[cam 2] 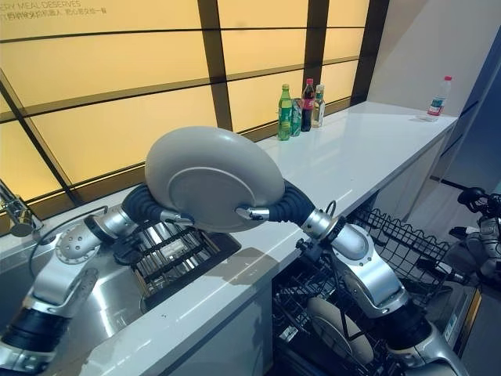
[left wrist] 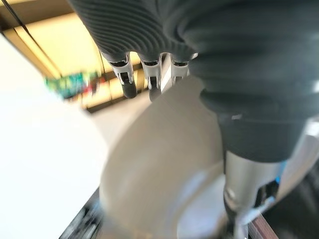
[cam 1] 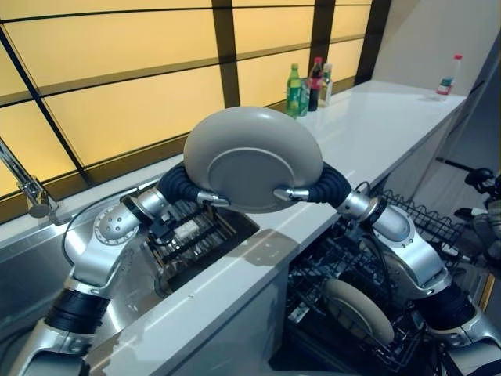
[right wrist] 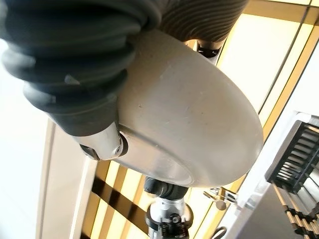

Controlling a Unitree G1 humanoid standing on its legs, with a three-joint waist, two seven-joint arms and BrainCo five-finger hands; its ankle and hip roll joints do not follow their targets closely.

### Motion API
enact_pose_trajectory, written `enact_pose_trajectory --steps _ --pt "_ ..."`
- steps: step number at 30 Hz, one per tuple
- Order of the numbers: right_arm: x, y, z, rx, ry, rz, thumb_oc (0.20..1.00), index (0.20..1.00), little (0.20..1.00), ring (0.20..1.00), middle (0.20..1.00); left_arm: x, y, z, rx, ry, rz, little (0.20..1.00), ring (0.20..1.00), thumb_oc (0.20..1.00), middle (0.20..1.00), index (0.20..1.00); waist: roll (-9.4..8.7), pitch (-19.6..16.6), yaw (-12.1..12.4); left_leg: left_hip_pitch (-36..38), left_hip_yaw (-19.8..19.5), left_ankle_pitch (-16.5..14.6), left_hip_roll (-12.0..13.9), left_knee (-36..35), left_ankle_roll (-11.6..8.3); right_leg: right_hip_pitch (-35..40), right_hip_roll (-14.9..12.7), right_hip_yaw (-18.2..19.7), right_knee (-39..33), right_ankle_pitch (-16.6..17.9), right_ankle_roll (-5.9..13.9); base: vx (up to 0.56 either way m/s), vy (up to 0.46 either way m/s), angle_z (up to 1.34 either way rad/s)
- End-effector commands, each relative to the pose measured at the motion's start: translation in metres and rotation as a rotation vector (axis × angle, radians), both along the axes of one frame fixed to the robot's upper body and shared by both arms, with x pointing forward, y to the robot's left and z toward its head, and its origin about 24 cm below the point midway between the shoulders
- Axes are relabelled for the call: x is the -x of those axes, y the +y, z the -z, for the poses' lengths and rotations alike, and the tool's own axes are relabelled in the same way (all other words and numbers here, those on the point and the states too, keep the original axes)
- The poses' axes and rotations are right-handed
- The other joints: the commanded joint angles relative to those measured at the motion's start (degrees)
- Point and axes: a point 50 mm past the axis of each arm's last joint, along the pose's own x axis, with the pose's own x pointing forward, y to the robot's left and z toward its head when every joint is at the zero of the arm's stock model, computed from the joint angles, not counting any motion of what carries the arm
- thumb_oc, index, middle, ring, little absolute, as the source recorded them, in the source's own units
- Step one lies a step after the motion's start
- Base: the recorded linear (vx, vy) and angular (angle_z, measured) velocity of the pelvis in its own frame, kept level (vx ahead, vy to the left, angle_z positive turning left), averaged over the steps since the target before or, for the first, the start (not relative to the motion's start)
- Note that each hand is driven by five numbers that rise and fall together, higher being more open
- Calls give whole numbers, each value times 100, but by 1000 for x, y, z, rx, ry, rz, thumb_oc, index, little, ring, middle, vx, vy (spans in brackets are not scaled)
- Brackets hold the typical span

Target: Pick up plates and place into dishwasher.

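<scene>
- A tap (cam 1: 27,186) stands at the far left, behind the steel sink (cam 1: 47,258)
- The left hand (cam 1: 205,197) comes up from the sink side; its thumb lies across the plate's underside and its fingers are opened out behind the rim, so it lets go of the plate's left edge
- Below that hand, a dark slatted rack (cam 1: 192,235) sits in the sink well, next to the counter edge
- The plate (cam 1: 252,160), grey with a raised foot ring, is held up in the air between the two hands, tilted with its underside toward the camera, above the white counter (cam 1: 376,133) and clear of it
- The right hand (cam 1: 297,193) clamps the plate's right edge, thumb on the underside and fingers wrapped behind the rim; the right wrist view shows the thumb pressed to the plate close to the foot ring
- Three bottles (cam 2: 300,106) stand together at the back of the counter by the lit amber wall panels (cam 2: 109,70), and a single bottle (cam 2: 438,96) with a red cap stands far off at the counter's right end
- Below the counter on the right, the dishwasher rack (cam 1: 415,219) is pulled out, and a second plate (cam 1: 358,309) already stands on edge in it
</scene>
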Motion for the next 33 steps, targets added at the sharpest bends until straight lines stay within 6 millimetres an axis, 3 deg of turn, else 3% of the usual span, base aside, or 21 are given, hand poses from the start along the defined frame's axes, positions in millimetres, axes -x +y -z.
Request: enact_pose_trajectory --steps 1,5,9,17,25,28,31,33 --pt "-1 -27 -21 -95 -138 185 200 200 200 200 200 -1 34 -9 123 -105 -321 1000 1000 1000 1000 1000 -224 -181 -57 68 195 -197 -97 36 86 103 -265 -40 262 -357 188 40 9 1" --pt "-1 -58 -4 -92 -91 387 200 200 200 200 200 12 69 6 293 -96 -624 1000 1000 1000 1000 1000 -246 -173 -115 47 215 -167 -120 34 126 30 -283 10 319 -340 183 28 20 0" --pt "7 -88 10 -108 -48 554 200 200 200 200 200 29 88 18 365 -85 -782 1000 1000 1000 1000 1000 -275 -131 -183 54 252 -193 -130 40 152 -10 -308 67 357 -347 203 39 14 0" --pt "15 -120 26 -63 -2 738 200 200 200 200 200 40 106 22 372 -74 -906 1000 1000 1000 1000 1000 -324 -47 -357 144 392 -293 -156 87 174 -43 -400 191 440 -340 285 77 24 -4" --pt "16 -158 56 165 81 1007 200 200 200 200 200 47 125 27 340 -21 -976 1000 1000 1000 1000 1000 -389 73 -378 182 369 -496 -307 308 299 -91 -548 344 650 -383 377 112 58 -18" --pt "15 -176 76 270 167 1087 200 200 200 200 200 49 134 24 311 -20 -985 1000 1000 1000 1000 1000 -381 224 -405 161 300 -609 -377 477 457 -371 -640 402 1609 -528 449 103 81 -5" --pt "16 -188 84 334 239 1105 200 200 200 200 200 48 141 18 309 -24 -988 1000 1000 1000 1000 1000 -400 459 -513 75 157 -603 -515 614 624 -973 -596 654 2697 -344 527 24 14 -1" --pt "19 -199 97 415 304 1118 200 200 200 200 200 45 144 17 303 -21 -981 1000 1000 1000 1000 1000 -474 593 -554 25 61 -589 -616 689 629 -1145 -548 896 2465 -183 483 98 -128 0"
